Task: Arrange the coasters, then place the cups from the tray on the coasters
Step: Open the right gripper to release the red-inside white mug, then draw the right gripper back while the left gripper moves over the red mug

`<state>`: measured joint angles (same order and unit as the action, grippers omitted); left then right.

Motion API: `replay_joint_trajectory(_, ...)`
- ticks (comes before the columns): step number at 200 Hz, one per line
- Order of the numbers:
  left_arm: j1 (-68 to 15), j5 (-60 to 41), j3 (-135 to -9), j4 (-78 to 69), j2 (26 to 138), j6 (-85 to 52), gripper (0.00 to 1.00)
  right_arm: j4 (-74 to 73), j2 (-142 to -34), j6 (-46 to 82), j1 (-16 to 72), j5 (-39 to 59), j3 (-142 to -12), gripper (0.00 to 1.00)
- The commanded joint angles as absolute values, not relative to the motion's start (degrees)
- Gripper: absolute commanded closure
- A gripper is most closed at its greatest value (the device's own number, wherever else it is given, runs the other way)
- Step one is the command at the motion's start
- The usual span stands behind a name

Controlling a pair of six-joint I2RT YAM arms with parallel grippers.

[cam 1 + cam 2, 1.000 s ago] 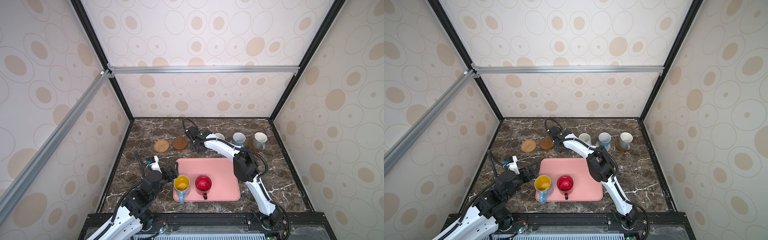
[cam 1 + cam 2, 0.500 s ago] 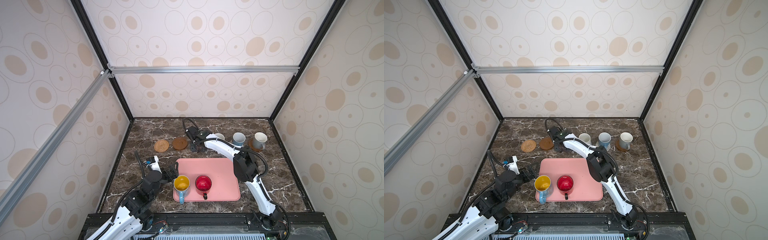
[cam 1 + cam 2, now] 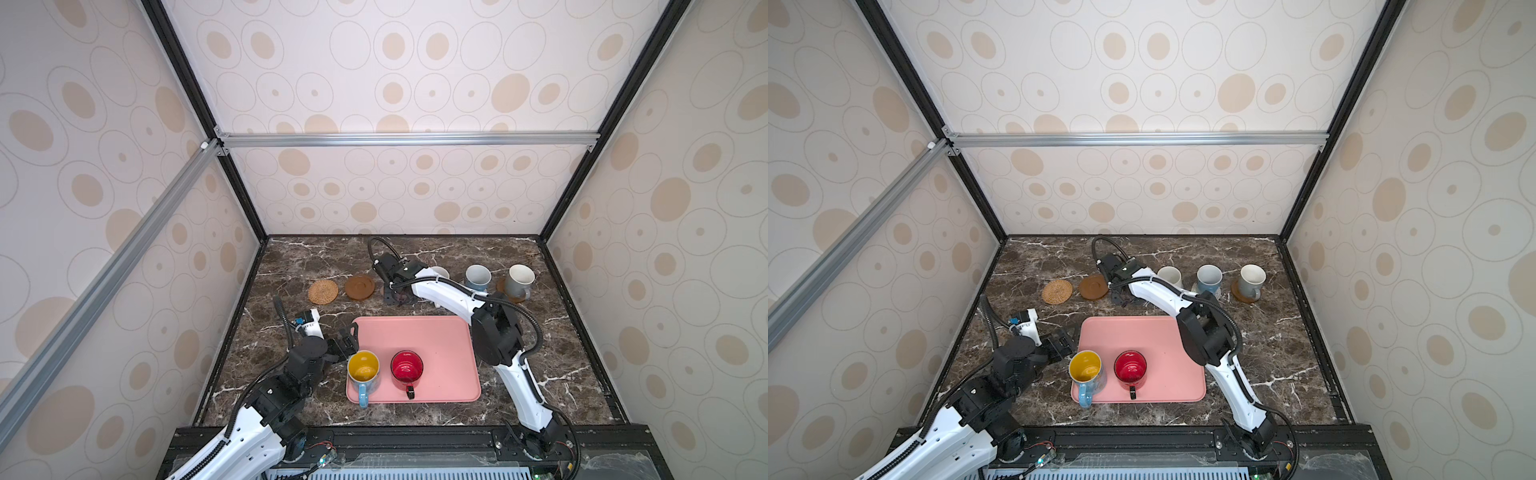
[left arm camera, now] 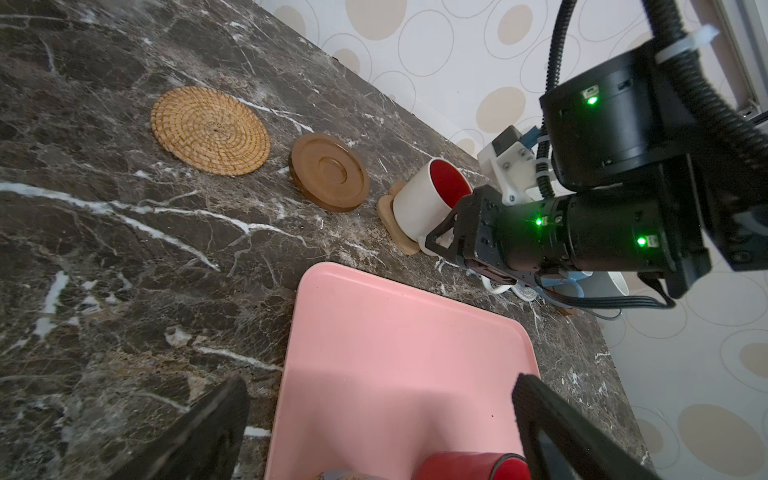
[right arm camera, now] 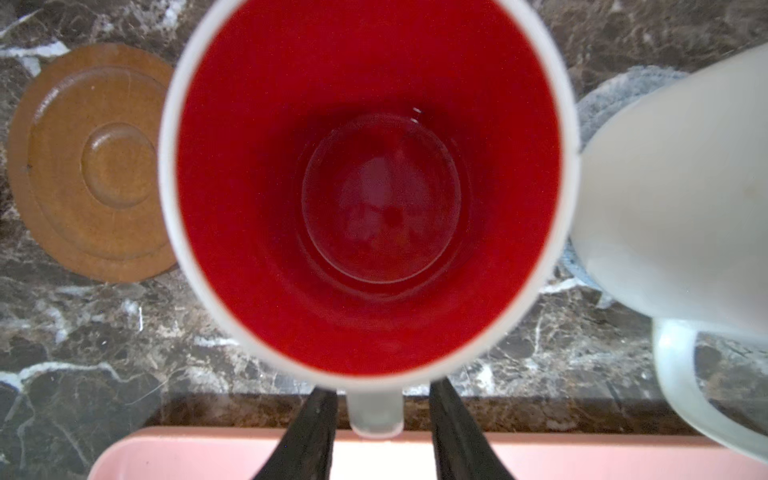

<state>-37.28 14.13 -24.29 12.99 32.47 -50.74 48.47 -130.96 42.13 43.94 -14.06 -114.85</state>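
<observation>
Handle [image 5: 376,415] of the white cylindrical ceramic mug with the red inside [image 5: 365,187] is seen between the two black fingers [image 5: 320,428] of the right gripper [image 5: 383,395], just beyond the far edge of the large flat pink rectangular tray [image 3: 436,345]. The jaws are set partly open astride the handle. A thin gap is left on each side, so nothing is clamped. The mug is stood upright on a light brown paw-shaped wooden coaster [image 4: 392,226].

The left gripper [image 4: 380,386] is held over the tray's left edge, its jaws spread wide and empty. On the tray's near part, a blue mug with a yellow inside [image 3: 363,368] and a red mug with a black handle [image 3: 407,366] are stood side by side. Beyond the tray's far left corner, a round brown wooden disc coaster [image 3: 360,287] and a round woven rattan coaster [image 3: 323,291] are laid just apart.
</observation>
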Motion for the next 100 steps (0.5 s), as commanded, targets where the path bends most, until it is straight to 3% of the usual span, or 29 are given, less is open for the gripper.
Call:
replay_joint_trajectory(1,-36.9,14.5,-28.5,14.0,33.8,-47.8,0.0,48.5,-126.1,41.9,43.8,-15.7,-112.9,0.59)
replay_joint_trajectory(100,-36.9,14.3,-40.2,19.4,43.5,-40.4,0.0,46.2,-113.1,39.8,43.8,-14.8,-103.7,0.57)
